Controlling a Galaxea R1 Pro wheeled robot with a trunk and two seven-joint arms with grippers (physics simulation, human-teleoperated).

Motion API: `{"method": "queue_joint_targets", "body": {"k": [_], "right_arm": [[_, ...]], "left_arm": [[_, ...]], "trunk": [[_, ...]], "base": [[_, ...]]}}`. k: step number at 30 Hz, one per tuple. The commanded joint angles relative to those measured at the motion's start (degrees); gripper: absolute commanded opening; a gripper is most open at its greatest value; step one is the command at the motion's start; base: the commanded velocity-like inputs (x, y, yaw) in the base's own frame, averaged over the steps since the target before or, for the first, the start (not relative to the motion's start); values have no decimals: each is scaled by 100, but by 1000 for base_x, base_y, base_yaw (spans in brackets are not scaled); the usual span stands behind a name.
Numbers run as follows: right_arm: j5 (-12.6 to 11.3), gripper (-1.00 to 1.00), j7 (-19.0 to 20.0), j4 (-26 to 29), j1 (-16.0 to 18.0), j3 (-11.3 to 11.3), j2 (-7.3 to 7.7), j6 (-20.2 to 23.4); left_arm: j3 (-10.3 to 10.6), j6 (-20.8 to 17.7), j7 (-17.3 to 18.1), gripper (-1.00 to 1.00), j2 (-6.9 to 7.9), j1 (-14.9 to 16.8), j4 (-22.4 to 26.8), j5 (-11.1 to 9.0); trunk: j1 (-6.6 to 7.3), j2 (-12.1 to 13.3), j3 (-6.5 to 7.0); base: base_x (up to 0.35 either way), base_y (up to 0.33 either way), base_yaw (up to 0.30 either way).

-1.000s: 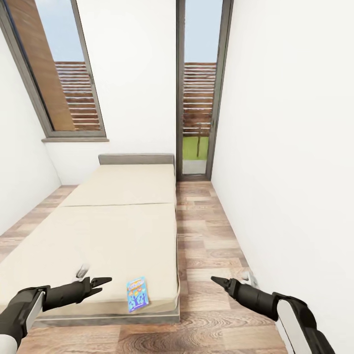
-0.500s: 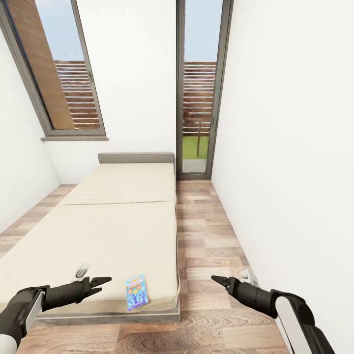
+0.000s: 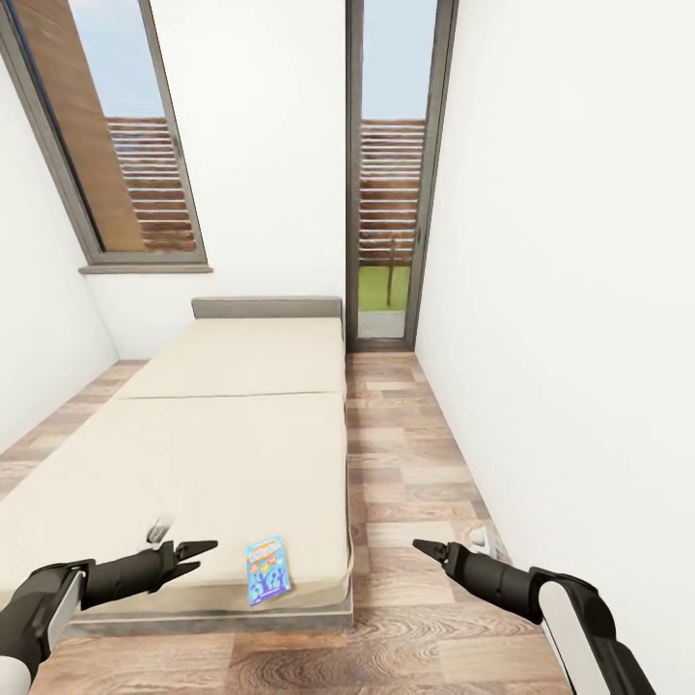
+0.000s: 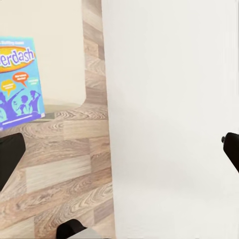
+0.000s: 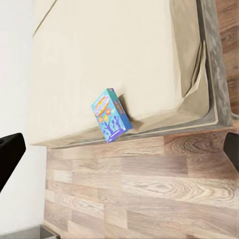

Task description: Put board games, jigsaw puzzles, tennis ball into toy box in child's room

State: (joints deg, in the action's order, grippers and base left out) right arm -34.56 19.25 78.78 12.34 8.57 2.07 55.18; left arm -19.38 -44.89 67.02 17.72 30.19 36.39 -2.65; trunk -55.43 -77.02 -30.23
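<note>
Head view: the bed [image 3: 232, 434] sits slightly nearer than before; blue board game [image 3: 267, 569] at its foot edge, left gripper [image 3: 198, 552] apart, right gripper [image 3: 430, 550] apart; I approach.

Bed [image 3: 222, 434]: beige mattress, grey headboard at 12 o'clock, standing on wood-plank floor [image 3: 405, 454]. Blue game box [image 3: 267, 569] flat on mattress, near foot edge, toward 5 o'clock corner.
</note>
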Motion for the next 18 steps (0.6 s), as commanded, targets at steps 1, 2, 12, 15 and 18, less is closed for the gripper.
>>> {"method": "queue_joint_targets", "body": {"k": [1,2,12,15,18], "right_arm": [[45,100,54,2,3,14,-2,23],[43,100,53,3,0,17,-1,23],[15,100,52,6,-25,37,36,26],[12,100,54,6,-28,39,33,30],[8,100,59,6,-33,39,42,38]], "left_arm": [[-5,-53,9,100,3,2,0,-43],[-5,-53,10,100,4,3,0,-66],[-5,-61,23,100,40,5,0,-173],[-5,-67,48,100,79,5,0,-217],[-5,-84,132,100,95,5,0,-231]], "trunk": [[-22,-45,-24],[-44,-85,-42],[-264,-486,-222],[-330,-606,-276],[-396,-727,-329]], "base": [[0,0,0],[0,0,0],[0,0,0],[0,0,0],[0,0,0]]}}
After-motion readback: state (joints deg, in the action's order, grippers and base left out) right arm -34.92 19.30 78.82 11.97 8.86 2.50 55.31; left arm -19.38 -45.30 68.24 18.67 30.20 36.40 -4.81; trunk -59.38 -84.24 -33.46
